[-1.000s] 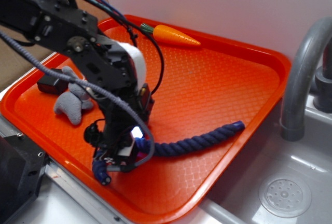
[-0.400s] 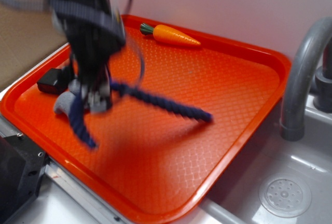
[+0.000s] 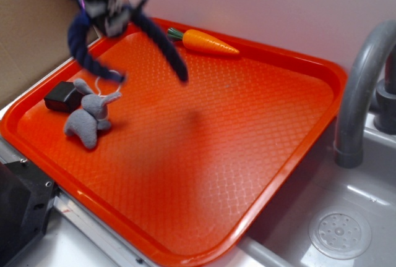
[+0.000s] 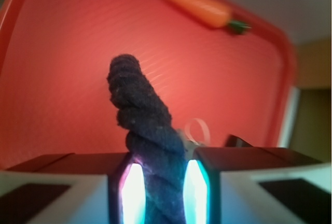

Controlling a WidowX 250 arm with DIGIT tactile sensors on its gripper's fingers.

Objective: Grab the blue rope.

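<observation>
Blue rope point(image 4: 148, 146): pinched between the two lit pads of the gripper point(image 4: 158, 182) in the wrist view, one blunt end hanging down toward the tray; in the exterior view the blue rope point(image 3: 162, 44) hangs in the air over the far left corner of the tray, both tails drooping either side of the gripper and clear of the surface.
Gripper: closed on the rope near its middle, jaws pressed against both sides of the twist; in the exterior view it sits at the top left edge, partly cut off and blurred.
Change: a second ago the rope lay on the tray near the front with the gripper down on it; shortly after it was half raised, one tail trailing; now it is fully lifted and carried up and back.
Meaning for the task: the grab looks done, judged from the rope hanging free with no part touching the tray.
Tray point(image 3: 247, 156): orange, its middle bare, a faint shadow under the rope.
Plush animal point(image 3: 90, 118): grey, near the left edge, beside a small black block point(image 3: 60, 97).
Toy carrot point(image 3: 207, 41): at the far rim, untouched.
Risk: the floppy tails swing; a loose pinch could let it slip.
</observation>
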